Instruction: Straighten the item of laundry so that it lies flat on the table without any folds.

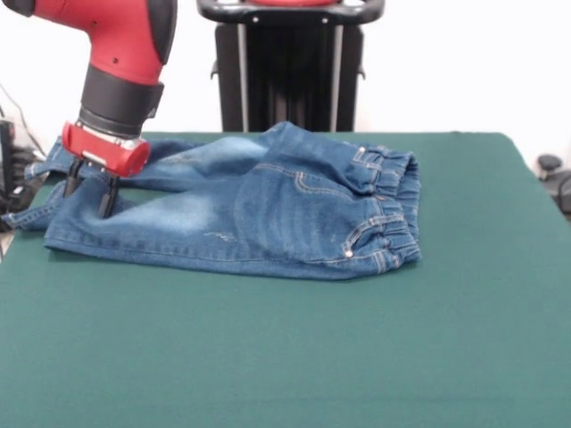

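Observation:
The item of laundry (268,209), a small pair of blue denim jeans, lies across the far half of the green table (357,357). Its elastic waistband (397,205) is bunched at the right and its two legs point left. The nearer leg lies over part of the farther one, with a fold ridge near the seat. My gripper (89,192) hangs from the red arm over the leg ends at the left. Its two black fingers (108,203) are spread apart, open, with the tips down at the denim. Whether they press into the cloth is unclear.
A black pedestal (290,71) stands behind the table's far edge. Dark equipment (553,174) sits off the right side, and cables with a dark box (7,152) sit at the left edge. The leg cuffs reach the table's left edge.

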You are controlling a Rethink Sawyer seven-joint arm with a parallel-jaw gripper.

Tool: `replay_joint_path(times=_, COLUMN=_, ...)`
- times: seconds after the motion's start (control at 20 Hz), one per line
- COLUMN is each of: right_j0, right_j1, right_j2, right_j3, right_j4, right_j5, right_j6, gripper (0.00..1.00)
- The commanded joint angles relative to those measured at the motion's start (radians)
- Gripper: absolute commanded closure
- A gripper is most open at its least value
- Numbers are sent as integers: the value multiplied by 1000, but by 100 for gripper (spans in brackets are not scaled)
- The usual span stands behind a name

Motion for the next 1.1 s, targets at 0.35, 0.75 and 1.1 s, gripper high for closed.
replay_joint_path(times=0.35, right_j0=-55, right_j1=-144, right_j2=128, right_j3=132, right_j4=145, right_j5=116, right_j6=-18, gripper=0)
replay_joint_path(times=0.75, right_j0=-222, right_j1=-342, right_j2=328, right_j3=257, right_j4=257, right_j5=306, right_j6=-248, gripper=0)
replay_joint_path(times=1.1, right_j0=-220, right_j1=-339, right_j2=389, right_j3=295, right_j4=285, right_j5=320, right_j6=-169, gripper=0)
